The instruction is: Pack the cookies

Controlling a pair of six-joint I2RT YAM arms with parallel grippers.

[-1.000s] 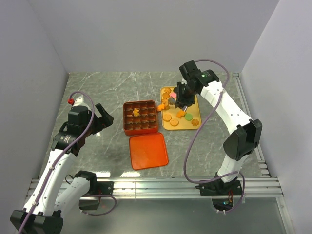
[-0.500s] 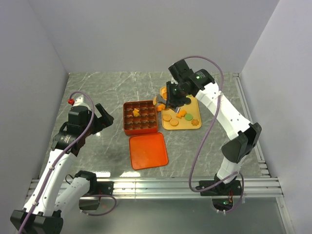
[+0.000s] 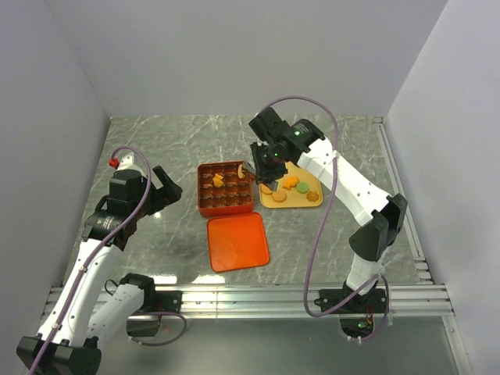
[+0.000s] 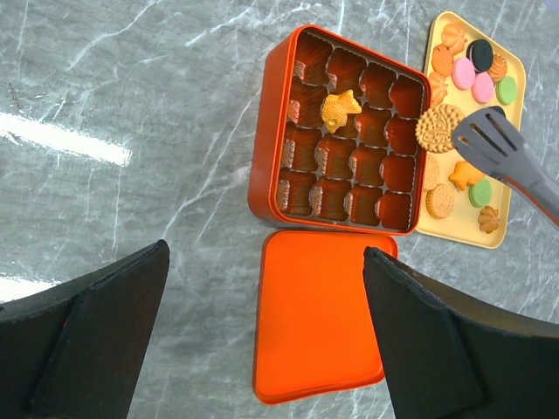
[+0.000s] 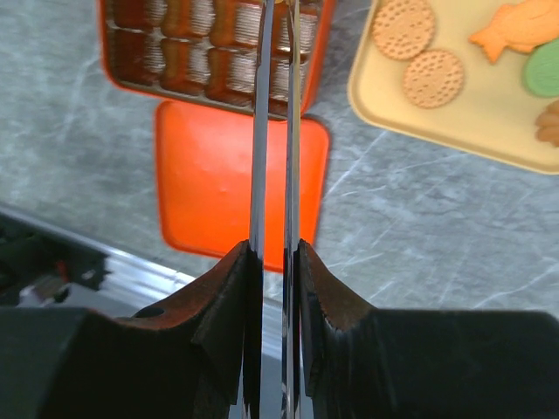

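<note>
Cookies (image 3: 291,184) lie on a yellow tray (image 3: 293,203), which also shows in the left wrist view (image 4: 509,237). My right gripper (image 3: 269,156) is shut on metal tongs (image 5: 275,131). The tongs' grey slotted tips (image 4: 498,148) hold a round tan cookie (image 4: 439,128) above the right edge of the orange-red gridded box (image 3: 201,191). A fish-shaped cookie (image 4: 341,109) lies in one cell of the box (image 4: 262,157). My left gripper (image 4: 266,251) is open and empty, held above the table to the left of the box.
The flat orange-red lid (image 3: 237,241) lies on the marble table just in front of the box; it shows in both wrist views (image 4: 319,319) (image 5: 218,183). Grey walls enclose the table on three sides. A metal rail runs along the near edge.
My right arm has swung left from over the yellow tray to the box's right edge, carrying the round cookie in the tongs. The left arm has not moved.
</note>
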